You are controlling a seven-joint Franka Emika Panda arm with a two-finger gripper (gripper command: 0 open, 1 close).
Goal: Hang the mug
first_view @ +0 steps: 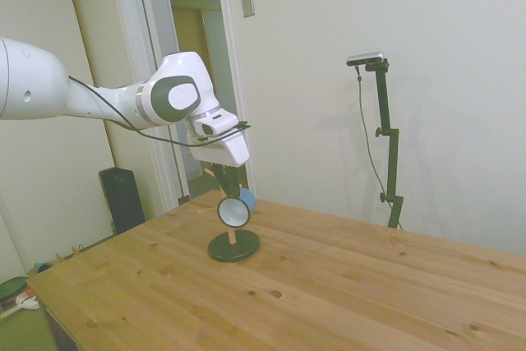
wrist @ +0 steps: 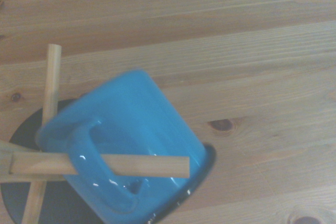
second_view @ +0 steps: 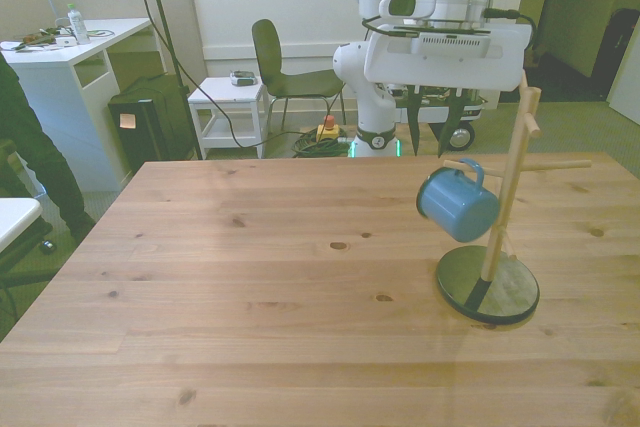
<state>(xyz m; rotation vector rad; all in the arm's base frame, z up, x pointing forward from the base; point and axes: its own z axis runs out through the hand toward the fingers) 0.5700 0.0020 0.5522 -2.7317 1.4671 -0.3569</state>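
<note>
While the mug (second_view: 458, 204) dangles by its loop handle from a wooden peg of the mug tree (second_view: 510, 182), the gripper (second_view: 432, 125) hangs just above it with its fingers parted and nothing between them. The blue mug tilts, its white inside facing the side camera, clear of the wooden table (second_view: 250, 277). The tree's dark round base (second_view: 488, 287) sits on the front view's right. The wrist view shows the peg (wrist: 100, 165) passing through the handle.
</note>
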